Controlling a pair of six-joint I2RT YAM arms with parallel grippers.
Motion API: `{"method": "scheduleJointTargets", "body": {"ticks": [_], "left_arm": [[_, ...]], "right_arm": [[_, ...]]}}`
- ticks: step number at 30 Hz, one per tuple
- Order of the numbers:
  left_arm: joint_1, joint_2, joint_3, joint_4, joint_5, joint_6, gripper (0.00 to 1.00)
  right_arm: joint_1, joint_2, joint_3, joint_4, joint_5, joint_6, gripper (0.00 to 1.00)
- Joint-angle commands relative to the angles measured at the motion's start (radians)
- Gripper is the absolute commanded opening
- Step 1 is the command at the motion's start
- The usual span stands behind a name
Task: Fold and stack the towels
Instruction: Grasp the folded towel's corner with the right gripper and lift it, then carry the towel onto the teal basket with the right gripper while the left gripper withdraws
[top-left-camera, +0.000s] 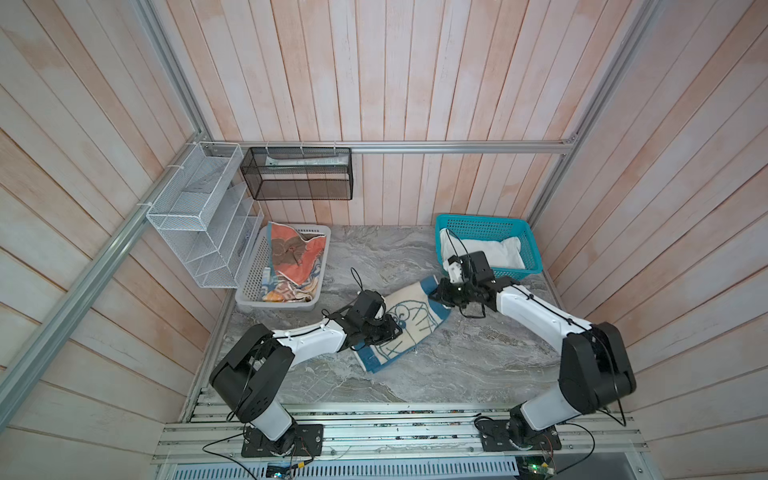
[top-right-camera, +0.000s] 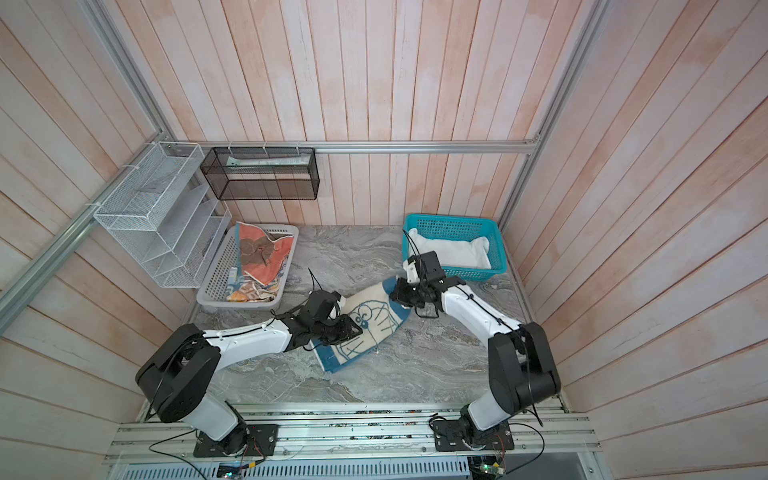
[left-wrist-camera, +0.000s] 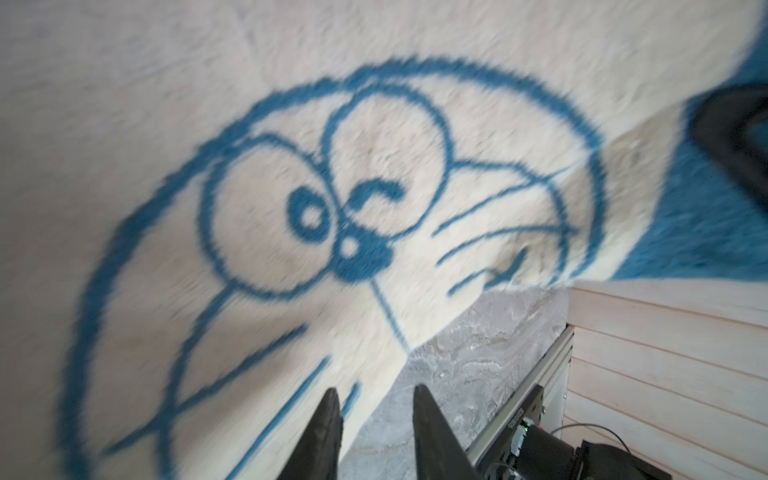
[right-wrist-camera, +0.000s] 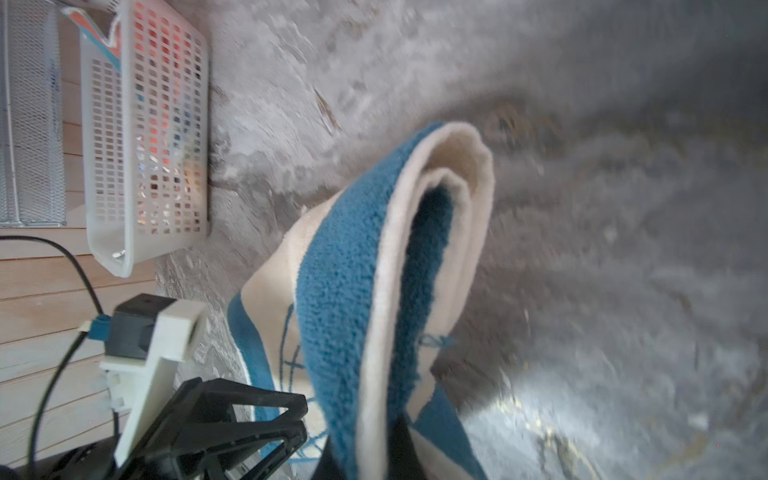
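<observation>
Right fingers (right-wrist-camera: 401, 449) clench the Doraemon towel (right-wrist-camera: 340, 270), mostly hidden by its fold; left fingers (left-wrist-camera: 320, 436) stand parted.

1. Doraemon towel (top-left-camera: 409, 322): in both top views its near-left side lies under the left arm (top-left-camera: 328, 336) and its far corner under the right gripper (top-left-camera: 436, 293). In the left wrist view you get a smeared print, and the cloth overruns the frame.
2. Left gripper (left-wrist-camera: 376, 392): you see only two finger ends; the rest is cut off.
3. Right gripper fingers: buried behind the towel's fold in the right wrist view.
4. Block-lettered towel (top-left-camera: 286, 293): mostly covered by the orange towel (top-left-camera: 313, 253); lettering unreadable.
5. White towel (top-left-camera: 496, 251): one corner hidden behind the right wrist camera (top-left-camera: 478, 264).
6. Pale packet (top-left-camera: 303, 160) in the black mesh basket (top-left-camera: 299, 193): too small for you to identify.
</observation>
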Motion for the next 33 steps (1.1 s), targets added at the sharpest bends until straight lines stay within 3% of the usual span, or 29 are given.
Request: {"method": "scheduleJointTargets", "body": {"ticks": [1,10,13,16,19,30,33], "left_arm": [[0.045,0.009,0.0,-0.032,-0.007,0.064,0.32],[0.096,0.105,0.05,-0.007,0.059,0.087,0.32],[0.099,0.127,0.044,0.008,0.092,0.087,0.32],[0.098,0.146,0.043,0.016,0.119,0.088,0.32],[0.097,0.149,0.042,0.019,0.121,0.087,0.32],[0.086,0.057,0.015,0.012,0.09,0.06,0.32],[0.084,0.017,-0.001,0.003,0.072,0.055,0.32]], "right_arm": [[-0.013,0.149,0.258,-0.146,0.04,-0.124,0.0],[-0.152,0.672,1.163,-0.536,0.081,-0.233,0.0],[-0.198,0.766,1.294,-0.636,0.067,-0.237,0.0],[-0.211,0.76,1.223,-0.642,0.073,-0.254,0.0],[-0.207,0.697,1.054,-0.589,0.032,-0.26,0.0],[-0.108,0.294,0.389,-0.375,-0.037,-0.211,0.0],[-0.065,0.204,0.321,-0.373,-0.029,-0.202,0.0]]}}
